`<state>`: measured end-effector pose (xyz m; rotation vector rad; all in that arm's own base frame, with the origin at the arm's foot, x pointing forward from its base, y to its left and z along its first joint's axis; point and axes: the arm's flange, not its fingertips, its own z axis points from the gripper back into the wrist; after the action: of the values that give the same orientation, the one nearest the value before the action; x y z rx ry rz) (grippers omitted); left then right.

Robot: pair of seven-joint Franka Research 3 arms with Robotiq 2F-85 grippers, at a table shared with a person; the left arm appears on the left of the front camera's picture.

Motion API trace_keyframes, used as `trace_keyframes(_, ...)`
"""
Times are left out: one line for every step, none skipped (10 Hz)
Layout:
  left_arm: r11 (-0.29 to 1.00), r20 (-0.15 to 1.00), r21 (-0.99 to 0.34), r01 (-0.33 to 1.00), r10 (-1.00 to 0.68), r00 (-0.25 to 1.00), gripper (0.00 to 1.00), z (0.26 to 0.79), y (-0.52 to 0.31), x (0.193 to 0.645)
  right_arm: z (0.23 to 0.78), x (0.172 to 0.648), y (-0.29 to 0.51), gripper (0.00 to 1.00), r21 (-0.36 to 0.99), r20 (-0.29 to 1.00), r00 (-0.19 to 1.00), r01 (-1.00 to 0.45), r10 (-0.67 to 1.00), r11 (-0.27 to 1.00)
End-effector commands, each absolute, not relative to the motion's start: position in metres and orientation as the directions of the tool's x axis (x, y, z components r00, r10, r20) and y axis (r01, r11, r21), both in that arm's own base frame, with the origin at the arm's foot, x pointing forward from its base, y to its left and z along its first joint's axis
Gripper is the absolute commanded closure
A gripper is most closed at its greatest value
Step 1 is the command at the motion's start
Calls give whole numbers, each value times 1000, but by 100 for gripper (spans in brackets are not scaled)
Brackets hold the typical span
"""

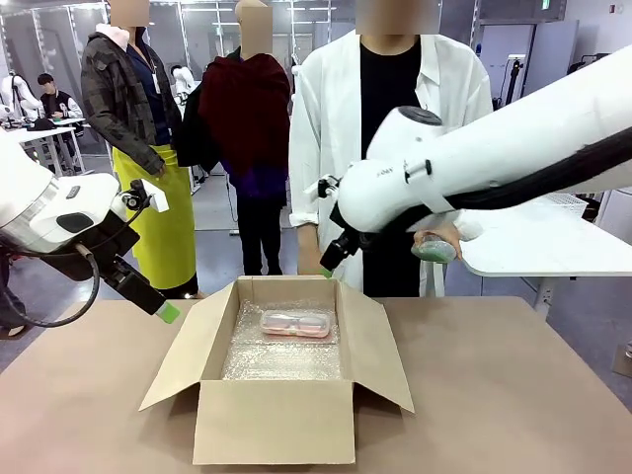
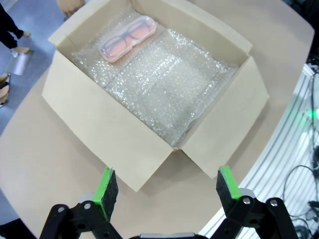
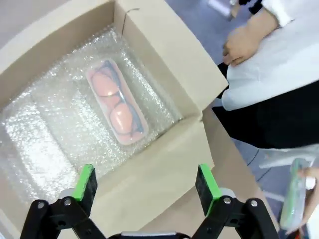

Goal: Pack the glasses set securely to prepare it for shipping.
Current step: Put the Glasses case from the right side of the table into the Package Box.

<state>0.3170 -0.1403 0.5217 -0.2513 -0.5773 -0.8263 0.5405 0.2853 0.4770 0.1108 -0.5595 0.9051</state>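
The pale pink glasses case [image 1: 295, 323] lies on bubble wrap at the far end of the open cardboard box [image 1: 272, 425]; dark frames show through it [image 2: 128, 38] [image 3: 115, 108]. The mint green case [image 1: 434, 248] is held in the person's hand behind my right arm, beyond the box, and appears at the right wrist view's edge [image 3: 291, 201]. My right gripper [image 3: 144, 181] hangs open above the box's far right corner [image 1: 331, 265], holding nothing. My left gripper [image 2: 167, 185] [image 1: 164, 309] is open and holding nothing, raised left of the box.
Bubble wrap [image 2: 164, 84] lines the box floor, bare on the near side. The box flaps [image 1: 183, 351] stand spread outward. The person's other hand [image 3: 244, 42] hovers by the far flap. A white side table [image 1: 553, 237] stands at the right behind the brown table [image 1: 513, 395].
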Motion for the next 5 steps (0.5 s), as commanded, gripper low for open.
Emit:
trace_keyframes(650,579,4,760,-621,528,0,522,-138,317,469,497,258,0,-109,572,553,-680,605,725)
trace_keyframes(650,579,4,760,-621,528,0,522,-138,317,471,484,238,0,-66,592,599,-630,539,774)
trace_keyframes(650,579,4,760,-621,528,0,522,-138,317,476,468,216,0,-15,603,652,-568,461,823)
trace_keyframes(650,579,4,760,-621,528,0,522,-138,317,480,453,198,0,36,582,717,-495,385,868)
trace_keyframes(650,579,4,760,-621,528,0,522,-138,317,486,439,177,0,96,573,760,-436,308,895)
